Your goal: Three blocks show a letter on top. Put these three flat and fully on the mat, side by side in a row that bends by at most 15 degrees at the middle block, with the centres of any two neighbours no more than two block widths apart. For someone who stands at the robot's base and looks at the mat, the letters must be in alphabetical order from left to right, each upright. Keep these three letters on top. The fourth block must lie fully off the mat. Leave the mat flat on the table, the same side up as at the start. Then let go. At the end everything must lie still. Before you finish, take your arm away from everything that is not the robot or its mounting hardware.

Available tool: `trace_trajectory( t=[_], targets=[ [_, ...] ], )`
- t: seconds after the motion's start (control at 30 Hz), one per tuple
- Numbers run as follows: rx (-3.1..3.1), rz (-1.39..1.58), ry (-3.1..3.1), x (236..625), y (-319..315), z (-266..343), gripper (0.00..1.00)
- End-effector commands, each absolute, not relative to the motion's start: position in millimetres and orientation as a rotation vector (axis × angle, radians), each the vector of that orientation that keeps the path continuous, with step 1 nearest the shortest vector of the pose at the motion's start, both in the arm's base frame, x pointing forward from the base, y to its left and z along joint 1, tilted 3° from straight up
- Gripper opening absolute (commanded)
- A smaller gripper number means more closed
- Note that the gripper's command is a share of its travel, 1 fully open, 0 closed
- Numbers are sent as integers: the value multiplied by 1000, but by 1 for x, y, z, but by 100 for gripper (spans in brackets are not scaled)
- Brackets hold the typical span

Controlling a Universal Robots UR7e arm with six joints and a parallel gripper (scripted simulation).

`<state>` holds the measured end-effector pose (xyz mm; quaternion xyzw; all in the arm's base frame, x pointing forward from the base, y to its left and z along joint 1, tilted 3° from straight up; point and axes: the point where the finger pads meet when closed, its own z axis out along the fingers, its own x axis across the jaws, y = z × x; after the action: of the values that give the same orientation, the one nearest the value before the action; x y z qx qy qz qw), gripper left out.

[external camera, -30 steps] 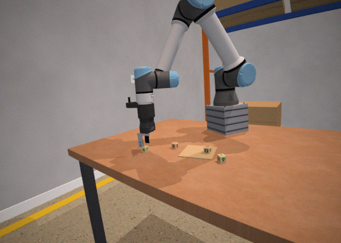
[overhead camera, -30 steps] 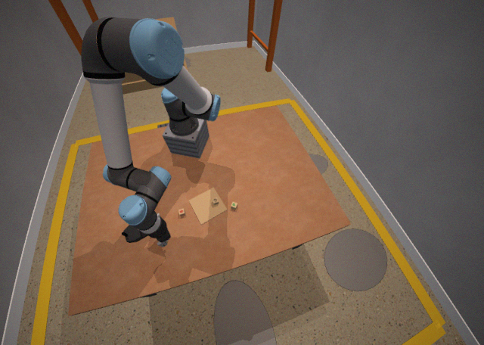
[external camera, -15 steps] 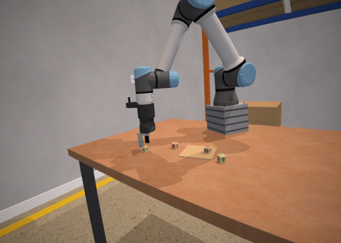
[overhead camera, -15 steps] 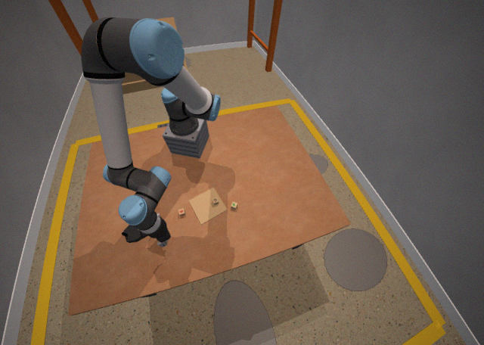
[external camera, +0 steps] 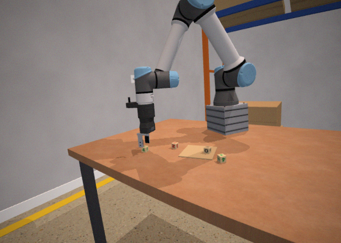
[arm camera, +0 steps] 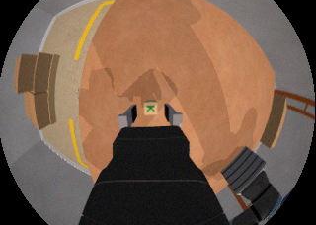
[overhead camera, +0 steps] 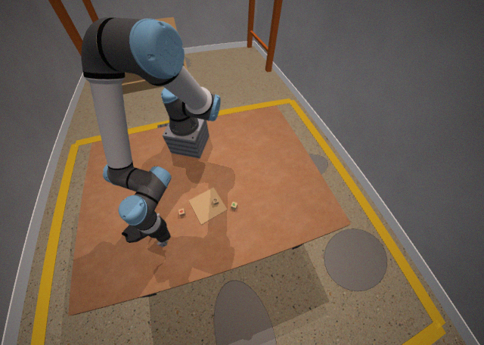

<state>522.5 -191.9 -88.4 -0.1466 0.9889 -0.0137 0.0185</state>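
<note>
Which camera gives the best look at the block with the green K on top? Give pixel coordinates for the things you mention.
The wrist view: it shows the K block [external camera: 144, 148] [arm camera: 150, 108] from above, its letter readable. The exterior view shows it small, from the side; in the top view I can't make it out.

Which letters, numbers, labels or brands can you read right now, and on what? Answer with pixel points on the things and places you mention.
"K", green: top of the block [external camera: 144, 148] [arm camera: 150, 108] below the open gripper [external camera: 143, 141] [arm camera: 150, 110].
"O" or "0", dark: side of the block on the mat [overhead camera: 215, 201] [external camera: 207, 150].
Red mark like "Z" or "N": side of the red-marked block [overhead camera: 181, 212] [external camera: 175, 145]; unsure.
Green mark like "4": side of the block beyond the mat [overhead camera: 234, 205] [external camera: 221, 158]; unsure.
Other block marks: too small.
No brand readable.
</note>
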Motion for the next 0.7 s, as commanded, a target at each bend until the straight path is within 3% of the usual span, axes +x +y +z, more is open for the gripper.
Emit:
trace_trajectory(
  t=[0.0, 0.67],
  targets=[
    [-455, -44, 3069, 523, -192, -89, 100],
    [-455, -44, 3069, 524, -193, -118, 100]
  ],
)
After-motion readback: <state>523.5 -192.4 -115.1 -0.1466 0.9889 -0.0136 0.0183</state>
